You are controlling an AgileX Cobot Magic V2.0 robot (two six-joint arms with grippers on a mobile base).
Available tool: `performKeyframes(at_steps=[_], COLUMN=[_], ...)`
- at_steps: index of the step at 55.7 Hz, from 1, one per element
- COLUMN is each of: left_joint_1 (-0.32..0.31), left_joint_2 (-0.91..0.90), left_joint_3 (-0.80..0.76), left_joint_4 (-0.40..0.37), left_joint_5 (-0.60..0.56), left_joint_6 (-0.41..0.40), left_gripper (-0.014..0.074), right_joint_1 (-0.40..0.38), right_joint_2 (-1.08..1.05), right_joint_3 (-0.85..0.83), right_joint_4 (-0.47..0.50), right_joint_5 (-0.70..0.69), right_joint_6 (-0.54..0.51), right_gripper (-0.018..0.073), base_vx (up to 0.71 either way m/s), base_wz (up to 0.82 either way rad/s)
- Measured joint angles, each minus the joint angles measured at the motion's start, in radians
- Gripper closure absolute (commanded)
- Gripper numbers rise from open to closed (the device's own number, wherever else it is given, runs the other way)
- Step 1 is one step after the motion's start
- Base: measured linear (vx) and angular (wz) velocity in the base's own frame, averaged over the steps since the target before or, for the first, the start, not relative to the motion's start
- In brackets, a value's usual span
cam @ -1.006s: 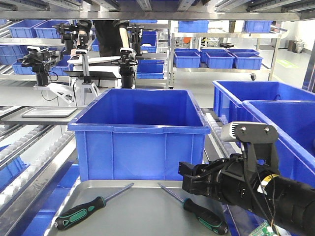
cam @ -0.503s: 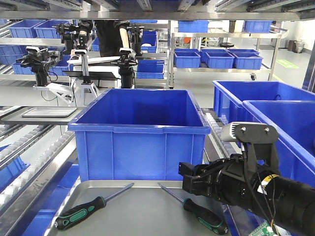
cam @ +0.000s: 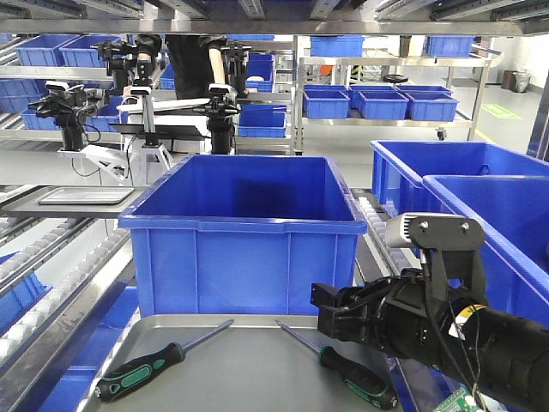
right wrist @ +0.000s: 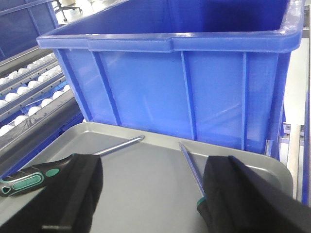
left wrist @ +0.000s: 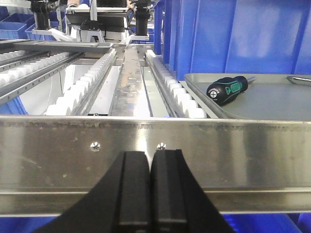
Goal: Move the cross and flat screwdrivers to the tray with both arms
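**A:** Where are the two screwdrivers lying?

**B:** Both are lying flat inside the grey tray (cam: 249,365), in front of the big blue bin (cam: 244,232). The left screwdriver (cam: 141,371) is sitting near the tray's left side, its shaft angling up and to the right toward the bin. The right screwdriver (cam: 356,376) is lying with its handle toward the tray's right side and its shaft pointing up and to the left. The two shaft tips are coming near each other by the bin's front wall, but the tools are not touching.

**A:** What is the right claw doing?

**B:** The right claw (right wrist: 150,194) is hovering low over the tray with its jaws spread wide and nothing between them. In the wrist view the right screwdriver's shaft is running between the two fingers, and that tool's handle is peeking out beside the right-hand finger (right wrist: 248,199).

**A:** And the left claw?

**B:** The left claw (left wrist: 150,189) is sitting with its two fingers pressed together, gripping nothing. It is pointing at a steel rail (left wrist: 155,141) at the near end of a roller conveyor (left wrist: 87,87), well apart from the tray, and the left screwdriver's handle is showing off to its right.
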Motion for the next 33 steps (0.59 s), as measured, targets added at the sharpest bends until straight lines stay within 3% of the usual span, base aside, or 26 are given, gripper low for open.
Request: performKeyframes(at_steps=[11,17,24,33], left_joint_1=[0.000,0.000,0.000,0.000], left_joint_2=[0.000,0.000,0.000,0.000], left_joint_3=[0.000,0.000,0.000,0.000], left_joint_4=[0.001,0.001,0.001,0.001], left_joint_5=[0.000,0.000,0.000,0.000], left_joint_6=[0.000,0.000,0.000,0.000], left_gripper=[0.0602,0.0602,0.0602,0.0602], right_joint_1=[-0.004,-0.027,-0.084,-0.210], right_joint_2=[-0.039,-0.161,-0.388,-0.698], right_joint_3=[0.027,0.148,0.333,0.550], right_joint_4=[0.000,0.000,0.000,-0.048], right_joint_5=[0.007,-0.038,-0.062,-0.049], right_joint_6=[-0.059,-0.068,-0.059,-0.055], right_gripper=[0.0112,0.0200,0.0313,0.0465], base_vx=[0.00,0.00,0.00,0.00], base_wz=[0.00,0.00,0.00,0.00])
